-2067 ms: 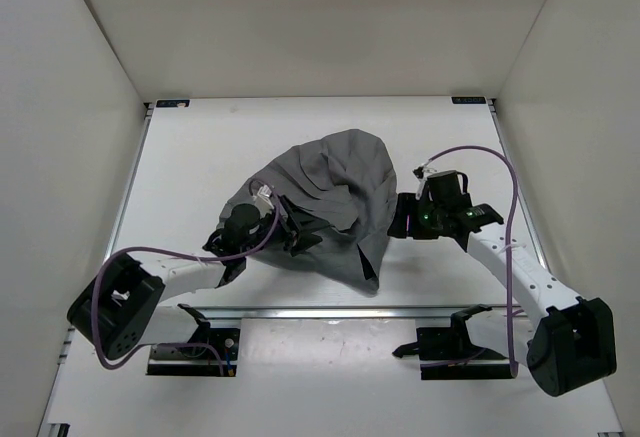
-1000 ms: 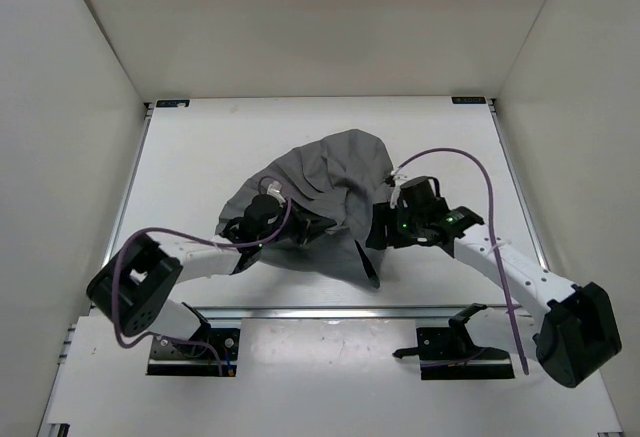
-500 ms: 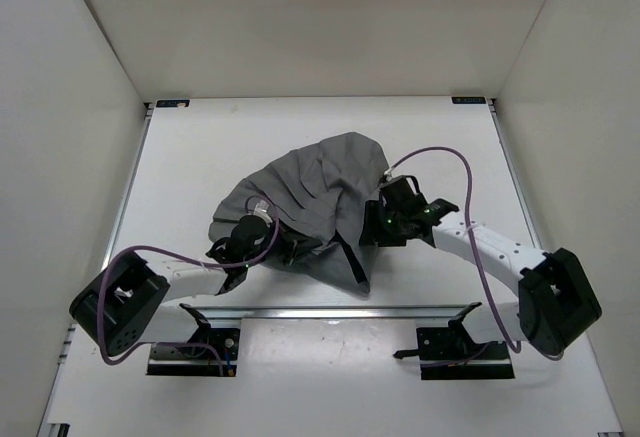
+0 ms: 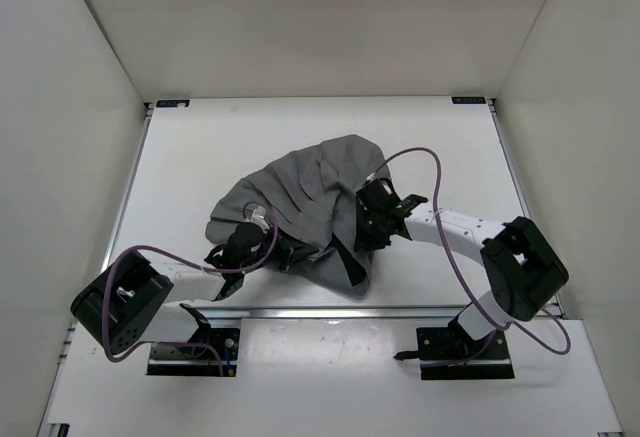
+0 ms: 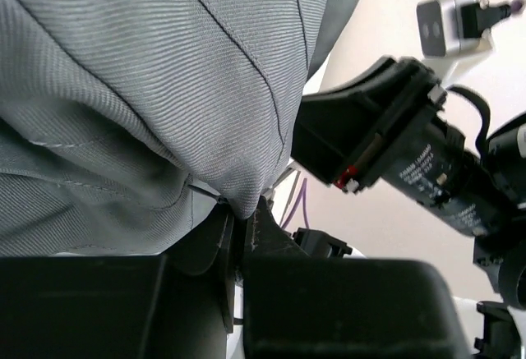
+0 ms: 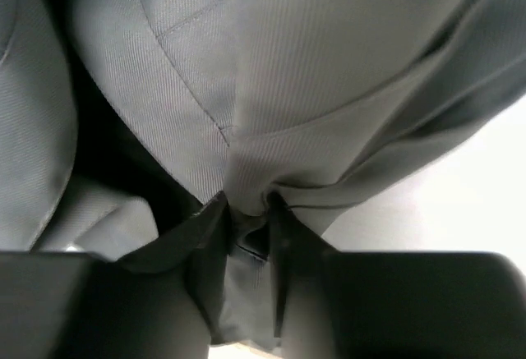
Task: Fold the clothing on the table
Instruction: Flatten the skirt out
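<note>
The grey clothing (image 4: 310,182) is seen heaped in the middle of the worktop (image 4: 190,147), a touch toward the near edge. Its near-left hem is pinched tight in the left gripper (image 4: 288,254), and a fold on its right side is clamped in the right gripper (image 4: 362,225).

The white desk (image 4: 200,147) is seen from above. The grey pleated clothing (image 4: 310,192) is laid crumpled on it, around the middle and somewhat toward the near edge, well apart from both far corners.
</note>
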Robot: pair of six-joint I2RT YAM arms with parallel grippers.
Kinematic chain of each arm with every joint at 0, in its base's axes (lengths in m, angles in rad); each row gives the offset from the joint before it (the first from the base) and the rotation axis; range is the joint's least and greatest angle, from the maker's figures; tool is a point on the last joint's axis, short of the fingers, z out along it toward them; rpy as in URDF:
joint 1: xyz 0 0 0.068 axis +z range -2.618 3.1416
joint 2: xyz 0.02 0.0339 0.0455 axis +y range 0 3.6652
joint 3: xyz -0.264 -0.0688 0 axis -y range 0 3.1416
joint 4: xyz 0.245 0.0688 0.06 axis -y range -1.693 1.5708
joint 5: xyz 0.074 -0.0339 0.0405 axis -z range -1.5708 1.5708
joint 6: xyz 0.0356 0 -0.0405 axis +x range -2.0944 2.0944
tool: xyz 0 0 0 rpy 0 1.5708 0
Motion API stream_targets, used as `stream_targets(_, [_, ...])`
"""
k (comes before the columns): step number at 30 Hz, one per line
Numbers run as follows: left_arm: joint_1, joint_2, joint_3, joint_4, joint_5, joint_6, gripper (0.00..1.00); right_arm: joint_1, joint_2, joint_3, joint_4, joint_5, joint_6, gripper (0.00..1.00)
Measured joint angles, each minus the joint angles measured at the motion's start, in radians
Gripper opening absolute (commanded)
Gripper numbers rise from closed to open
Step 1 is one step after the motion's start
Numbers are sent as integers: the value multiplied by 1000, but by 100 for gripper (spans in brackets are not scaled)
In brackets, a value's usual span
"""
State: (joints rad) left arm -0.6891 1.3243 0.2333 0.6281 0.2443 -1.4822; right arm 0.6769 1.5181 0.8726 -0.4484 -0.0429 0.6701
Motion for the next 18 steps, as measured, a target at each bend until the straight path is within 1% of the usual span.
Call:
stream_targets(4, [13,-4,-13,6,6,4,0,4,18,26,-15,6,-9,0])
stream_targets(6, [42,-27,-13,-13,20,19,0,1,1,44,-29,4,-21,0])
stream_targets(8, [108,-79,-4,-63,55,53,0,-13,-41,64,-50,-15,-48,0])
stream_targets(10, [213,-154,38,-164,90,118,0,-54,-107,102,-87,-47,-90,0])
stream_targets(12, [344,-224,135,-290,127,193,0,-132,-187,163,-105,-90,-134,0])
stream_targets(14, [458,-266,289,-414,149,275,0,-227,-277,223,-87,-156,-172,0])
stream_targets(15, [504,-279,381,-468,154,317,0,-293,-333,248,-60,-207,-182,0])
stream_targets(17, [544,-301,537,-530,167,381,0,-417,-430,277,-2,-309,-193,1])
stream_targets(18, [543,-313,589,-541,188,401,0,-465,-468,288,27,-358,-193,0])
